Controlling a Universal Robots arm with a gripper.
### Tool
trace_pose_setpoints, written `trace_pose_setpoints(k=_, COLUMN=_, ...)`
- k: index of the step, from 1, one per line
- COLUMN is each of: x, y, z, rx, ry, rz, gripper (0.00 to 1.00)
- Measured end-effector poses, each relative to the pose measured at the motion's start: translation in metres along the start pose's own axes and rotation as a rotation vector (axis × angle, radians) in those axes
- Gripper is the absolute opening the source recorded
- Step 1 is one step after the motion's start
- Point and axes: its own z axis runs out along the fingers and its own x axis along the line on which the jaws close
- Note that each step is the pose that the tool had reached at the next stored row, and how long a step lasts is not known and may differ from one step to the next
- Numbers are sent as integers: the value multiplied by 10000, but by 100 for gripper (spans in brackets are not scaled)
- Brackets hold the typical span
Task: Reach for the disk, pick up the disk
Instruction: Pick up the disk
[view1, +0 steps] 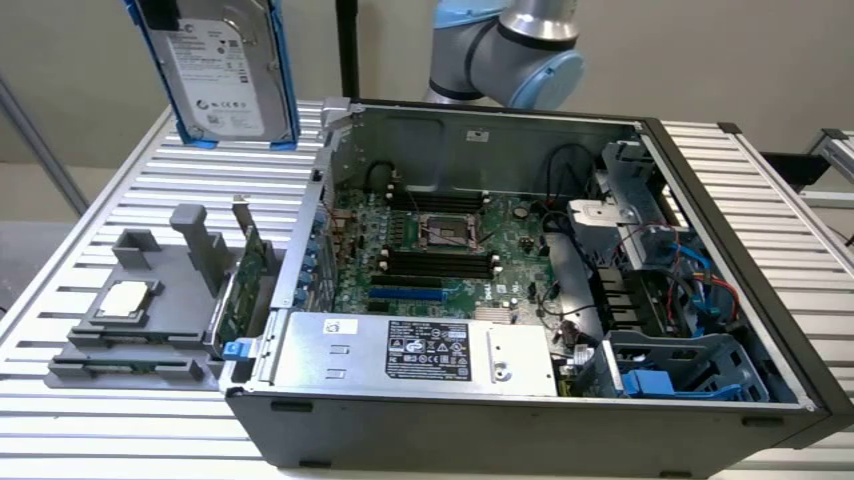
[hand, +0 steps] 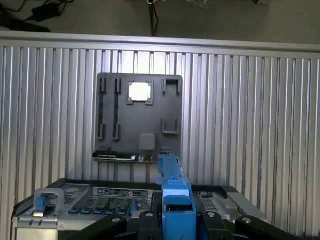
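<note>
While the fingers clench the disk edgewise, upright, clear above the table

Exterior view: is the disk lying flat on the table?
No. The disk hangs upright in the jaws, raised above the slatted table rather than lying on it.
</note>
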Motion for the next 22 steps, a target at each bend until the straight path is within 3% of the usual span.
trace_pose_setpoints(k=22, x=269, y=-973, z=-41, rx=-2, ry=-14, rz=-1, gripper=33)
